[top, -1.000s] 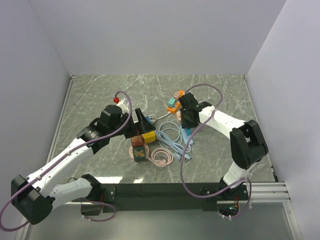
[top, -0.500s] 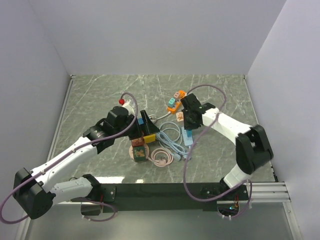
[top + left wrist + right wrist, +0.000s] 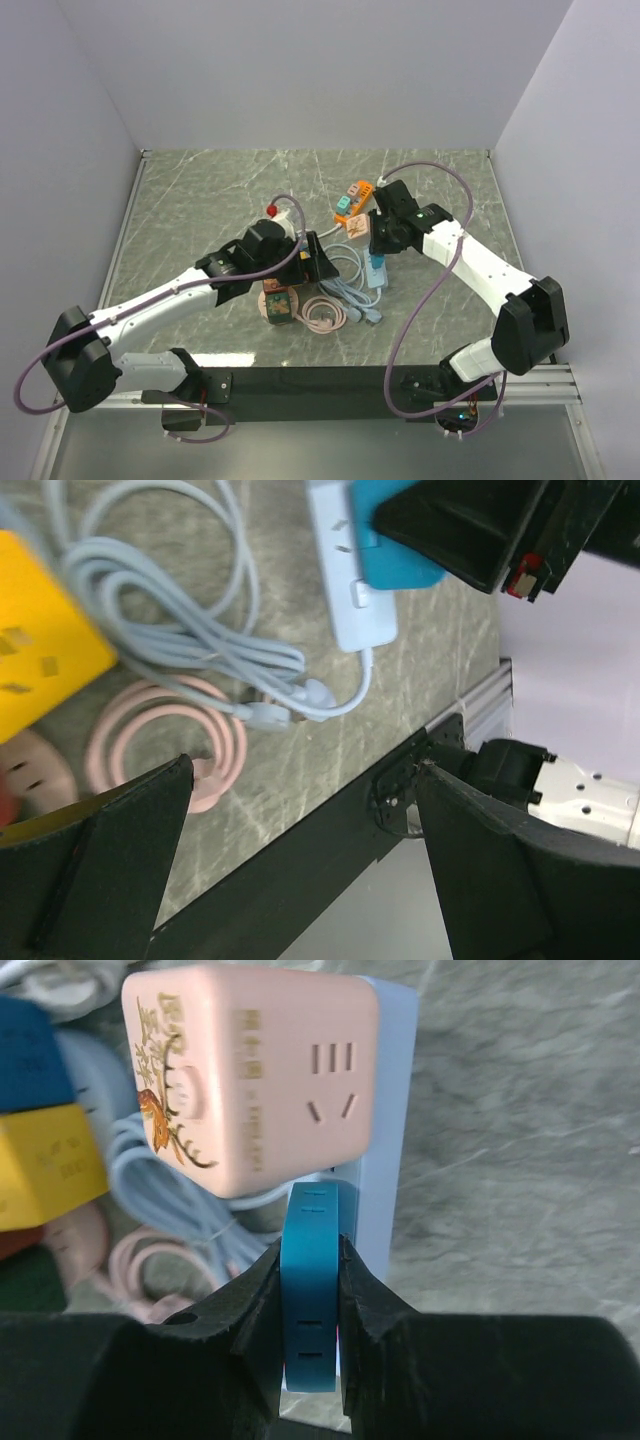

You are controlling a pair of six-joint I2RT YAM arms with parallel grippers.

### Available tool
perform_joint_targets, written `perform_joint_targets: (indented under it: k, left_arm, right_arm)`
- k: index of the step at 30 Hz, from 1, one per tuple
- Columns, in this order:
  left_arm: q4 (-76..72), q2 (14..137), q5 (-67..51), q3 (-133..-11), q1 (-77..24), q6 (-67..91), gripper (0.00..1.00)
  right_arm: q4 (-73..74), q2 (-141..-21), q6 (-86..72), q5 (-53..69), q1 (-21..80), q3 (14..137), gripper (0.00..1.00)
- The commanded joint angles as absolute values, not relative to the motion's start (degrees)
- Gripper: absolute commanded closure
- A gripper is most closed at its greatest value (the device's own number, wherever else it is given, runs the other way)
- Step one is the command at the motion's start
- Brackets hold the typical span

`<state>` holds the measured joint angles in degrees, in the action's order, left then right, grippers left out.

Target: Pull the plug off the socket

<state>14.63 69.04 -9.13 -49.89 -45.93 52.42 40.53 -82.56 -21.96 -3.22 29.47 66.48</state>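
Grey-green marbled bench covers the floor of a white-walled enclosure, with a cluster of cables and adapters near its middle. At the right end effector the two black fingers are pressed narrow against the flat sides of the blue plug, one on each face. That gives a square hold suited to a straight pull along the pins rather than a twist. The plug appears seated in the pale socket strip, which is lifted off the bench with it. Just beyond it on the same strip stands a pink cube adapter, close enough that the grip comes in from the plug's free end. Further out, a yellow cube and a coil of pink cable lie to one side, and the pale-blue cord is looped between them and the strip. The left end effector hangs over this clutter with its jaws spread wide and nothing between them, facing the strip from the side opposite the right arm. From that position it does not reach the strip. Nothing anchors so light a strip, and it has lifted along with the plug. The plug is not yet out of its socket.
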Motion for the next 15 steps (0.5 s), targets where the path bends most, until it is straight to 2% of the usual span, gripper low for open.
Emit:
perform_joint_targets:
  k: [1,6,12,15]
  left_arm:
    - [4.69,71.27,-9.49,-49.93,-48.77,52.38,0.01]
    - [-1.93,75.66,-8.35,-48.08,-52.03,52.82,0.01]
    - [-1.76,81.20,-7.39,-49.13,-53.26,53.35,0.01]
    - [-2.46,82.70,-7.64,-48.61,-53.44,53.79,0.01]
  right_arm:
    - [41.57,-80.51,-25.13,5.00,29.53,71.10,1.00]
    - [42.01,-78.84,-29.70,11.51,29.36,70.67,1.00]
    - [43.95,-80.33,-28.04,10.01,29.27,69.00,1.00]
    - [40.19,-80.42,-28.38,16.06,28.83,66.45,1.00]
